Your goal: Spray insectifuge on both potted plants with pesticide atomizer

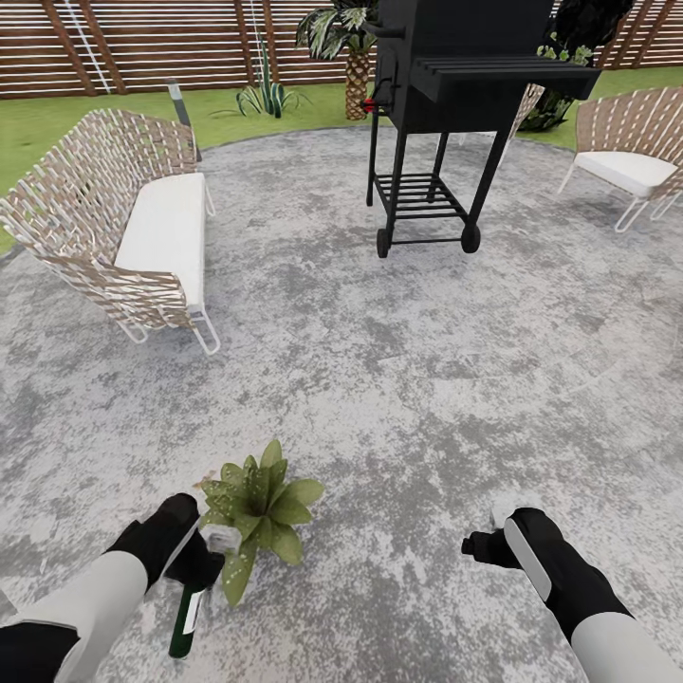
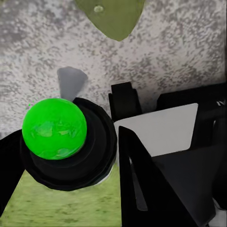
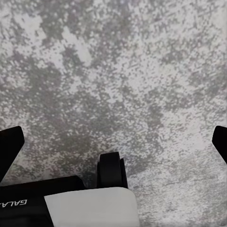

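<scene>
Gripping atomizer (image 1: 187,615) in left tool (image 1: 201,560) by potted plant (image 1: 258,507), mottled patio (image 1: 398,379); right tool (image 1: 479,545) apart.

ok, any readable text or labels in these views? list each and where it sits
"GALA", cut off by the picture's edge: white letters on the black body of the right tool, right wrist view.
White label on the atomizer, held in the left tool: too small to read.
Nothing else legible.
</scene>
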{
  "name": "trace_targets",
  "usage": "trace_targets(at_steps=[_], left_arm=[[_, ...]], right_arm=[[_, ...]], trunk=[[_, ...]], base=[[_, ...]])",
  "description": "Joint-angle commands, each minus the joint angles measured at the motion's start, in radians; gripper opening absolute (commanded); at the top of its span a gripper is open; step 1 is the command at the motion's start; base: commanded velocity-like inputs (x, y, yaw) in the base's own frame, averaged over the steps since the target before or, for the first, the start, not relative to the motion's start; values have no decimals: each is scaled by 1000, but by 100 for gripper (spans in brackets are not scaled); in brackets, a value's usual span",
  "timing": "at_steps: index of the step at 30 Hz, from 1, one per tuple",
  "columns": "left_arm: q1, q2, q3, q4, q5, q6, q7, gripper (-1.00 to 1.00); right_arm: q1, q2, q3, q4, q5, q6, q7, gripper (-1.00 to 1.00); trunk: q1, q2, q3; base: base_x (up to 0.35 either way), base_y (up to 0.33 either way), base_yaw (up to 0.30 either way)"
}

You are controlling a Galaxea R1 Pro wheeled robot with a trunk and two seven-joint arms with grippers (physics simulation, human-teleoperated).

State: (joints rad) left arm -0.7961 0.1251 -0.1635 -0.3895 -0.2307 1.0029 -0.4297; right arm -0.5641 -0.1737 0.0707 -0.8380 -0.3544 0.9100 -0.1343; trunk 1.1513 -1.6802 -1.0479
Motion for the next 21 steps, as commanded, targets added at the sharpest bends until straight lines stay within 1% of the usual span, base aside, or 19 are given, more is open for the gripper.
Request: trace_targets(at_steps=[1,4,5,10,12,16,21], left_arm=[[-1,0,-4,-14,-12,2,-11,-100],[-1,-1,-4,-47,-13,2,-11,-100],[9,-1,-4,-49,-13,2,-11,-100],[46,0,-1,-52,-12,0,-12,-100],[51,0,-1,-52,-12,0,-11,-100],[83,1,-1,-52,-12,-2,-10,-100],[90,-2,-4,-53,-11,-3,-9,-100]], right_arm=[[0,-1,4,-1,-11,3,-10,100],[0,-1,4,-1,-11,3,-10,100],[0,-1,4,-1,-11,3,-10,100],[0,0,4,0,-11,3,-10,100],[0,0,4,1,-12,3,-10,100],[0,0,4,30,-11,3,-10,100],[0,0,4,41,-11,3,-10,100]], trunk=[[0,0,-1],[0,0,-1],[0,0,-1],[0,0,-1],[0,0,-1],[0,0,-1],[0,0,-1]], base=[[0,0,0],[0,0,0],[0,0,0],[0,0,0],[0,0,0],[0,0,0],[0,0,0]])
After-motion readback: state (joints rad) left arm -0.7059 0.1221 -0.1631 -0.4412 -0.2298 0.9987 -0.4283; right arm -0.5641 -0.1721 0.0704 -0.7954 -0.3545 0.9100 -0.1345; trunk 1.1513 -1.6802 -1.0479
